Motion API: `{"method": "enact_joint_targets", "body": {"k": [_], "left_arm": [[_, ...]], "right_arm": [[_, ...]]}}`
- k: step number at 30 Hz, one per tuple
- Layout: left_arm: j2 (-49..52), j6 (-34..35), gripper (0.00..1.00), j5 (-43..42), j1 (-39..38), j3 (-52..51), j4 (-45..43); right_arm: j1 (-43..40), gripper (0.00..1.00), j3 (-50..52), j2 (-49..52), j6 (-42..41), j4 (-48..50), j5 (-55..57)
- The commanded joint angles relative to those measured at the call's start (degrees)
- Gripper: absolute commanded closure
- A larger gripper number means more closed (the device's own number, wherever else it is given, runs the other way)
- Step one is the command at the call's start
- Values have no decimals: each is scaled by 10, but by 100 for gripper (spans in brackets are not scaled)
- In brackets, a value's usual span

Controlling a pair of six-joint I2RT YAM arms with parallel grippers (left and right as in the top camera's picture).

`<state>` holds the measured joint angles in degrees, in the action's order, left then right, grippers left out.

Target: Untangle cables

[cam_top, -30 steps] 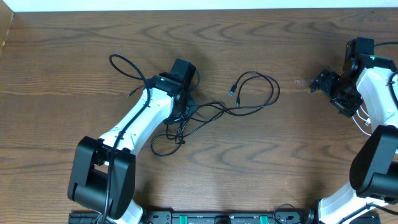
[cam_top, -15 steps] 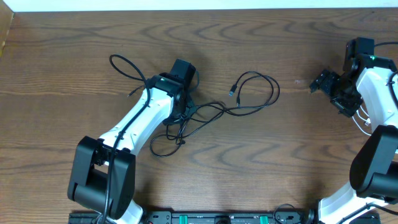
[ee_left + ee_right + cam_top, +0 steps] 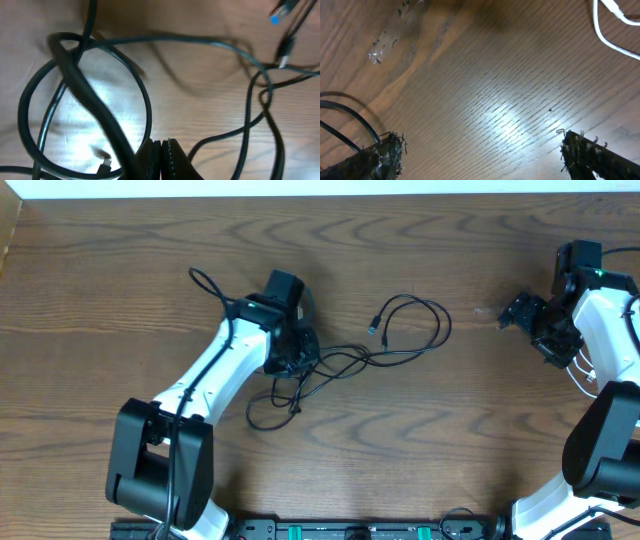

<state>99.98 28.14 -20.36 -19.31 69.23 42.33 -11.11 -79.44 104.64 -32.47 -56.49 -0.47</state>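
Left gripper (image 3: 161,156) clenched over tangled black cables (image 3: 148,107), number indistinct. Right gripper (image 3: 481,150) spread, empty; one white cable (image 3: 610,25) far right.

**Occluded and unresolved areas**

Overhead, the left arm (image 3: 215,370) covers the left end effector (image 3: 161,152) and part of the black cables (image 3: 88,97), whose ends are too small to identify. In the left wrist view the cords are blurred and run off the edges, and whether the closed fingers pinch one cannot be told. The white cable (image 3: 620,14) is cut off at the frame edge.
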Motion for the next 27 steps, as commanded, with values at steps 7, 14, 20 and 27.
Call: {"method": "enact_joint_targets", "body": {"k": [7,14,20,27], "left_arm": [[0,-33,91,-36,56,-7,-54],[0,-33,87,38,63,-7,-61],[0,-33,87,70,63,-7,-41],[0,-33,87,80,63,-7,-37]], "right_arm": [[1,1,-3,2,-2,38,-6],[1,1,-3,2,-2,-12,-118],[24,27,-2,2,52,-23,-227],[113,29,5,2,53,-30,-226]]}}
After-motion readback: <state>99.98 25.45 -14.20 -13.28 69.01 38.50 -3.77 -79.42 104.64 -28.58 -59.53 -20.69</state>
